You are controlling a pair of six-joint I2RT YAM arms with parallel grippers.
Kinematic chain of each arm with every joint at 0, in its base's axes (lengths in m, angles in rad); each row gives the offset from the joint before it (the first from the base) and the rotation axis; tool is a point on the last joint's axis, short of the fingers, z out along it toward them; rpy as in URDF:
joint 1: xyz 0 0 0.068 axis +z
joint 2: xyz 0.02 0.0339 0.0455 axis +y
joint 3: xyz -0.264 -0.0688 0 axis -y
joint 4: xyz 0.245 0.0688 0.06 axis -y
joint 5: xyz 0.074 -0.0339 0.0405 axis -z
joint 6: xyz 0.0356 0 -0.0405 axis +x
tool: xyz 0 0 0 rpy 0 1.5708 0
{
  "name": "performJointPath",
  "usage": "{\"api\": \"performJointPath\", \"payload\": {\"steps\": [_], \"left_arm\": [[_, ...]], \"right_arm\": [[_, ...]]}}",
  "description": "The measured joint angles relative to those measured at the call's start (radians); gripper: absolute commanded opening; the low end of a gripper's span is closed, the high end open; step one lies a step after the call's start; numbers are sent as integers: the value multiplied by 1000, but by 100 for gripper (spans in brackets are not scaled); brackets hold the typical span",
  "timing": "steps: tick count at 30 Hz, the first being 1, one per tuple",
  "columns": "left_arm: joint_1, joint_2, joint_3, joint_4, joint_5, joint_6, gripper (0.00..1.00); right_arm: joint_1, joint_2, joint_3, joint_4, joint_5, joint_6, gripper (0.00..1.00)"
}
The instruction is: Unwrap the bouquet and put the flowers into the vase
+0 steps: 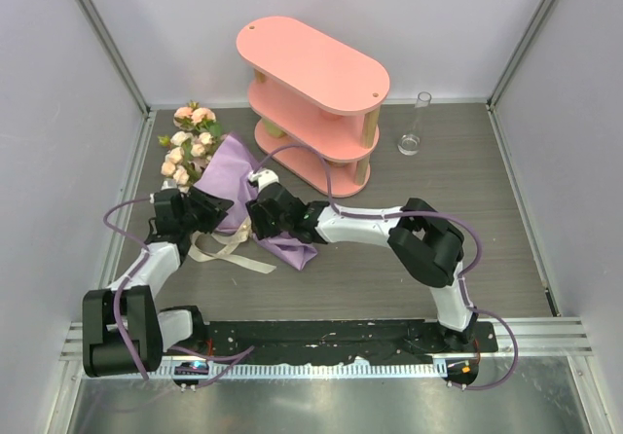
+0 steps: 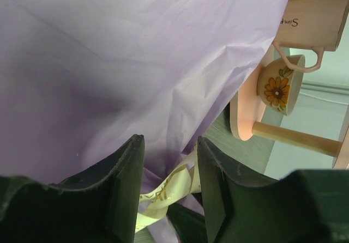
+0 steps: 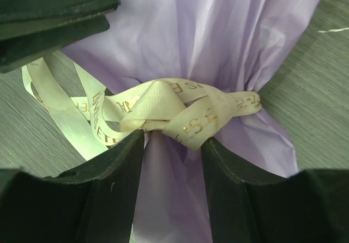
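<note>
The bouquet (image 1: 237, 173) lies on the table, its purple paper cone pointing toward me. The flowers (image 1: 189, 145), pink and cream roses, stick out at its far left end. A cream ribbon (image 3: 180, 109) with gold letters is knotted round the cone's neck, and loose ends trail on the table (image 1: 226, 249). My right gripper (image 3: 172, 139) is open, its fingertips at the knot, with purple paper under the gap. My left gripper (image 2: 170, 142) is open too, close against the paper (image 2: 125, 63), and a loose ribbon strand (image 2: 163, 191) runs beyond its jaws. The clear glass vase (image 1: 413, 128) stands far right, apart from both.
A pink three-tier oval shelf (image 1: 311, 84) stands just behind the bouquet. In the left wrist view its lower board (image 2: 244, 115) carries a pink mug (image 2: 313, 19) and a flowered cup (image 2: 281, 87). Walls close in the table on three sides.
</note>
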Motion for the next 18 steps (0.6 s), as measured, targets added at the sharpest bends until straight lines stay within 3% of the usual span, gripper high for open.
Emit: {"api": "performJointPath", "payload": {"steps": [3,4,5,7,14,18], "left_arm": [[0,23,-2,28,4,-4,47],[0,26,-4,40,5,-8,47],[0,27,-6,46,6,-11,47],[0,27,-13,60,5,-17,47],[0,34,-31,55,-35,-19,48],[0,54,-37,48,-64,-18,48]], "right_arm": [[7,10,0,-4,2,0,43],[8,11,1,-3,2,-1,38],[10,11,2,-4,5,-3,26],[11,11,9,-5,19,-7,17],[14,12,56,-30,94,-28,5],[14,10,89,-67,127,-39,4]]}}
